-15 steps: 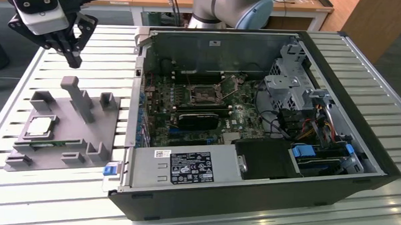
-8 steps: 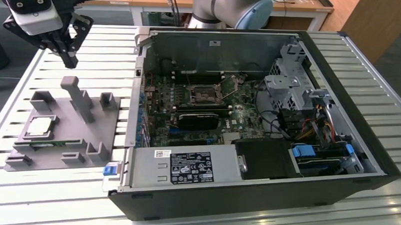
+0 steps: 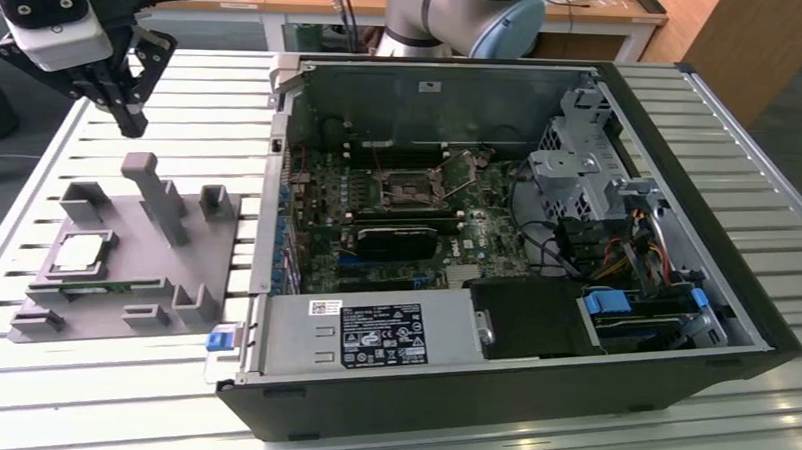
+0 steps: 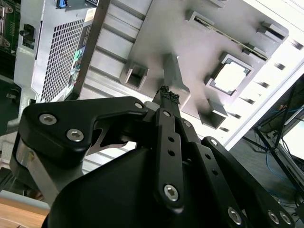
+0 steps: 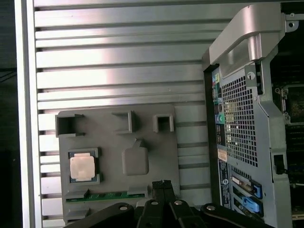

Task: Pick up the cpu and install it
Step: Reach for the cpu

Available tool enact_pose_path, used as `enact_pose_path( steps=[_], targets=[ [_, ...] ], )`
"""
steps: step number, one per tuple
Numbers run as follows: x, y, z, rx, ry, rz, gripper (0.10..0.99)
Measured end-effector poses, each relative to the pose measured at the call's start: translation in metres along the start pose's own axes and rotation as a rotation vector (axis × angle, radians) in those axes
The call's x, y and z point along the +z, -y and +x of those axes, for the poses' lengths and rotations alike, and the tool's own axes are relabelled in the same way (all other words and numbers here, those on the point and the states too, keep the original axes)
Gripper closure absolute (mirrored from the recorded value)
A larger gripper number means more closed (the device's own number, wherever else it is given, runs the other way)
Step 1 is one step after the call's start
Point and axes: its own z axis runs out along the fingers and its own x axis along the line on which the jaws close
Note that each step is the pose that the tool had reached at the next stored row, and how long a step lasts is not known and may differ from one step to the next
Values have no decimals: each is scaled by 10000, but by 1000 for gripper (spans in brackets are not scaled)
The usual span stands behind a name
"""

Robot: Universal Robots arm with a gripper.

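Now the cpu [image 3: 83, 254] is lying flat in a square pocket of the grey tray [image 3: 140, 261], with its shiny metal top facing up. A long green memory stick [image 3: 99, 290] is sitting in a slot of the tray, just beside the cpu. The pincer [image 3: 128, 125] is hanging high over the tray, well apart from the cpu. Its 2 fingers are pressing together with nothing between them. The open computer case [image 3: 724, 146] is lying beside the tray on the bench [image 3: 179, 77].

I am guessing the cpu is light, thin and stiff. Its smooth top is probably slippery, and its underside is likely easy to hurt. So I am thinking 2 opposite side edges are the best place to hold it, gently and level.
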Motion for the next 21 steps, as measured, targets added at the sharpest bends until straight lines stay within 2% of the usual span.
enact_pose_path(
  steps=[21],
  targets=[
    [9, 15, 195, 0, 0, 0, 980]
  ],
)
